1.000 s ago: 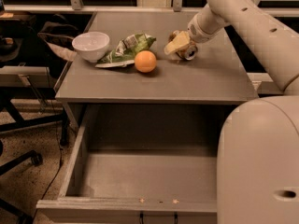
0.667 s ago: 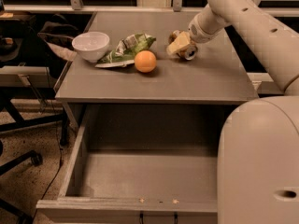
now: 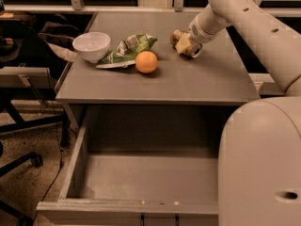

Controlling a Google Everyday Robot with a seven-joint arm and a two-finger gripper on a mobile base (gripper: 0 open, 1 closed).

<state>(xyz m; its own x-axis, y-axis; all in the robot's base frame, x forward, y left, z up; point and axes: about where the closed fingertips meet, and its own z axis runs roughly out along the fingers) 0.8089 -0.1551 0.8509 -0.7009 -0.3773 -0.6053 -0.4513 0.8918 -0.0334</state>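
The tool (image 3: 184, 42), at the tabletop's (image 3: 188, 84) far right, partly covers a small brown object (image 3: 177, 36) we cannot identify; the arm (image 3: 263, 27) leaves the right edge, the drawer (image 3: 117, 206) front is cropped below

No lettering, brand, number or sign can be read anywhere. The crumpled green-and-white foil snack bag (image 3: 128, 50) lying on the grey tabletop (image 3: 188, 81) carries printed patches, but no word on it is legible. The white two-finger gripper (image 3: 184, 42), low over the tabletop's far right part, bears no readable marking.
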